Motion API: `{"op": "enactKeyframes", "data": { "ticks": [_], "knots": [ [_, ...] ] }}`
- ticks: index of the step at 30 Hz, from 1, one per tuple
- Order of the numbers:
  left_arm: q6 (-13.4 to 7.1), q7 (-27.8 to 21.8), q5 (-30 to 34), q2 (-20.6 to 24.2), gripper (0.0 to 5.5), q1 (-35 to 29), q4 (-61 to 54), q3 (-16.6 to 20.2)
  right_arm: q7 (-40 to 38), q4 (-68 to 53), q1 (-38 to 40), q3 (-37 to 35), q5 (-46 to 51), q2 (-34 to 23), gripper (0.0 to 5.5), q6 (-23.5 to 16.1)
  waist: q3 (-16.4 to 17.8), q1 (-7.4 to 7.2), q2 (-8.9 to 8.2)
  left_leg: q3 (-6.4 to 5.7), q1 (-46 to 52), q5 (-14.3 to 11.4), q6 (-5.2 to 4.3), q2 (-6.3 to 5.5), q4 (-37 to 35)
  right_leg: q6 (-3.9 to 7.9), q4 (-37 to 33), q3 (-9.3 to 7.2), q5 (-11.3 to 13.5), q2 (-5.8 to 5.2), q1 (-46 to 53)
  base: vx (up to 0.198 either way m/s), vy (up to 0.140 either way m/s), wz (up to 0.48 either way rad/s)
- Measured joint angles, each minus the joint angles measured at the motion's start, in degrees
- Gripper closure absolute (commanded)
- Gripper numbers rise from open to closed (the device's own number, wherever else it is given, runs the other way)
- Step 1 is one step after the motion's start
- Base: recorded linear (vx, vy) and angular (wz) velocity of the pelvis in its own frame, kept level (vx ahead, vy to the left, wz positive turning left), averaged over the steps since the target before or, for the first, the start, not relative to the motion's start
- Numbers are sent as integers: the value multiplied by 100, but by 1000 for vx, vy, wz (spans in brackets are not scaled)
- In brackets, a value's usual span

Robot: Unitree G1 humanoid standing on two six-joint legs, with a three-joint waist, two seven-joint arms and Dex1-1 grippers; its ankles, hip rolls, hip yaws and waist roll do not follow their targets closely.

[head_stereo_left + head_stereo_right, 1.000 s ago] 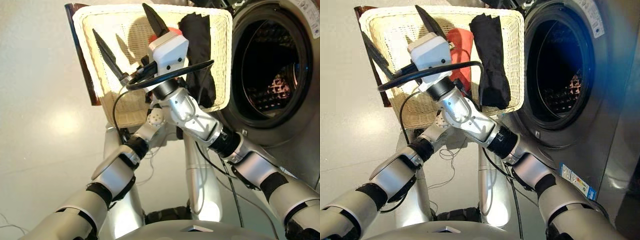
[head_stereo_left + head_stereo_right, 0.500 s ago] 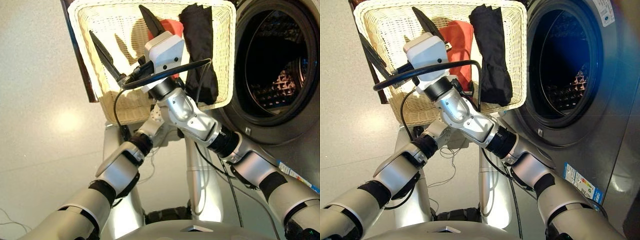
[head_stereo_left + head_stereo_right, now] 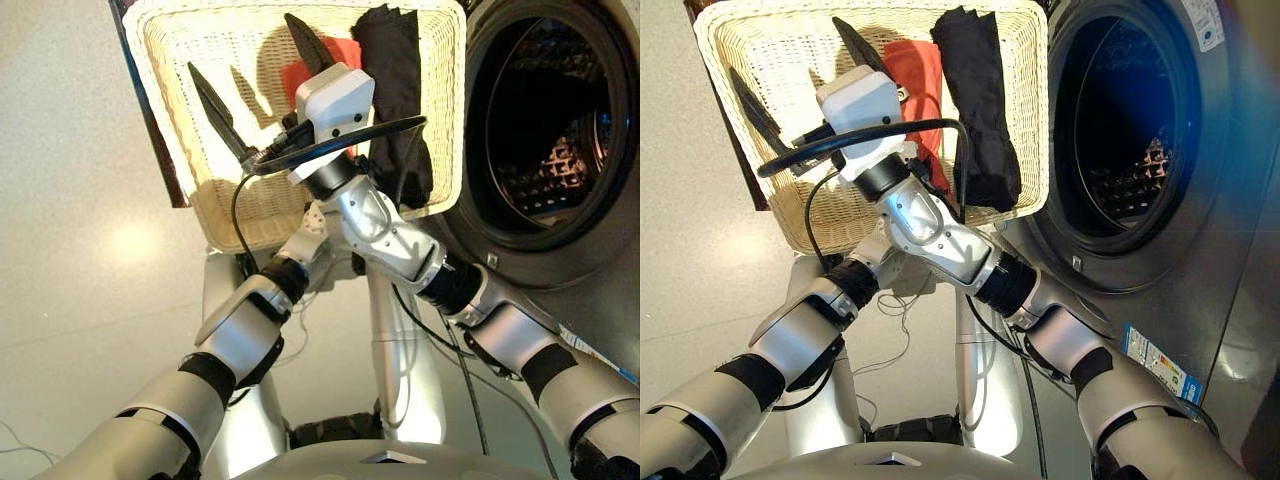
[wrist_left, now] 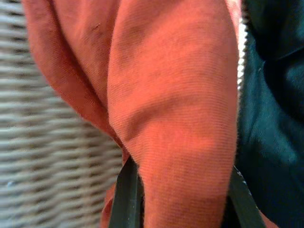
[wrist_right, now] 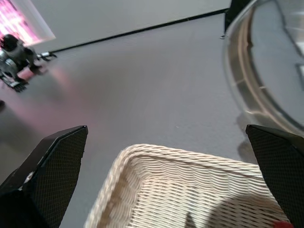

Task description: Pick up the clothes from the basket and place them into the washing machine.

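The cream-white wicker basket [image 3: 250, 210] sits just left of the washing machine [image 3: 1120, 130], whose porthole is open on the steel drum. In the basket a coral red garment [image 3: 915, 75] lies beside a black garment [image 3: 980, 110]. The navy garment is out of view. My right gripper [image 3: 240, 42] hovers open above the basket's left half, holding nothing. My left arm reaches under the right arm, which hides its gripper in the eye views. In the left wrist view my left gripper [image 4: 180, 166] is shut on a fold of the coral red garment [image 4: 175, 95], with the black garment [image 4: 270, 118] alongside.
A dark brown board [image 3: 150, 110] stands against the basket's left side. The machine's glass door [image 5: 270, 71] hangs open beyond the basket. A blue sticker [image 3: 1150, 360] marks the machine's front. Grey floor [image 3: 70, 250] spreads to the left.
The whole picture has shifted slightly with the camera. My left arm has moved a little forward and to the right, while the right arm stays nearly still.
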Motion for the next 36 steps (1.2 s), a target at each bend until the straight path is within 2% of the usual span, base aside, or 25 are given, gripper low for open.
{"op": "enactKeyframes", "data": {
  "ticks": [2,6,9,11,13,16,17,20,25,26,29,31,36],
  "knots": [
    [2,4,-11,19,550,174,-10,2,-6,-1,281,-193,1,-275,0,7,1,-5,-2,24,264,103,18,-37,-251,14,-261,-24,65,-35,262,42,52,36],
    [-1,5,-52,136,550,609,-297,6,-35,-35,960,-740,11,-626,0,6,0,-49,-4,58,719,154,21,-99,-603,56,-667,-70,141,-89,769,13,15,-1],
    [-55,-4,-152,263,550,1056,-884,11,-49,-59,1460,-1115,108,-761,0,8,2,-40,-5,155,1081,180,67,-158,-874,92,-921,-59,202,-140,1080,79,53,-42],
    [-59,-5,-255,455,550,1387,-1414,9,-41,-87,1718,-1240,127,-751,0,10,3,-51,-3,180,1327,180,67,-169,-1013,110,-1138,-66,237,-152,1360,66,10,-64],
    [-89,-50,-237,745,550,1767,-2078,-64,2,-160,2053,-1407,217,-783,0,10,5,-22,3,188,1571,246,83,-212,-1255,121,-1344,-94,287,-222,1590,32,-1,28],
    [-111,-122,-199,1073,550,2037,-2600,-74,13,-187,2289,-1482,337,-833,0,44,11,42,19,186,1894,275,91,-253,-1411,133,-1487,-139,295,-236,1921,42,13,41],
    [-124,-156,-73,1214,550,2123,-2651,-29,78,-201,2346,-1504,338,-843,0,81,14,116,27,178,2026,293,94,-273,-1480,135,-1537,-159,294,-295,2059,81,24,86],
    [-135,-298,534,1749,550,2458,-3396,131,368,-278,2393,-1555,503,-863,0,94,17,181,46,174,2467,366,115,-340,-1742,167,-1750,-204,322,-320,2492,36,6,63],
    [-336,-473,1258,2434,550,2813,-4736,595,857,-681,2579,-1578,1039,-959,0,89,20,455,109,153,2852,383,130,-367,-1863,190,-2016,-272,394,-352,2981,0,0,0],
    [-384,-492,1431,2582,550,2821,-5035,554,935,-784,2529,-1537,1133,-979,0,92,20,437,109,150,2853,385,134,-368,-1854,192,-2023,-285,401,-353,2999,0,0,0],
    [-553,-500,1909,2896,550,2800,-5529,527,1163,-1036,2444,-1491,1414,-994,0,90,21,528,111,141,2900,387,136,-372,-1845,198,-2053,-296,415,-358,3070,0,0,0],
    [-564,-499,2244,3158,550,2793,-5815,420,1303,-1139,2267,-1349,1856,-1022,0,95,21,573,114,138,2908,387,136,-372,-1834,200,-2066,-299,432,-357,3091,0,0,0],
    [-573,-538,2976,3852,550,2739,-6210,10,1552,-1186,1484,-742,2675,-1398,0,156,23,582,119,143,2906,395,144,-371,-1837,202,-2078,-294,451,-357,3091,0,0,0]
  ]
}}
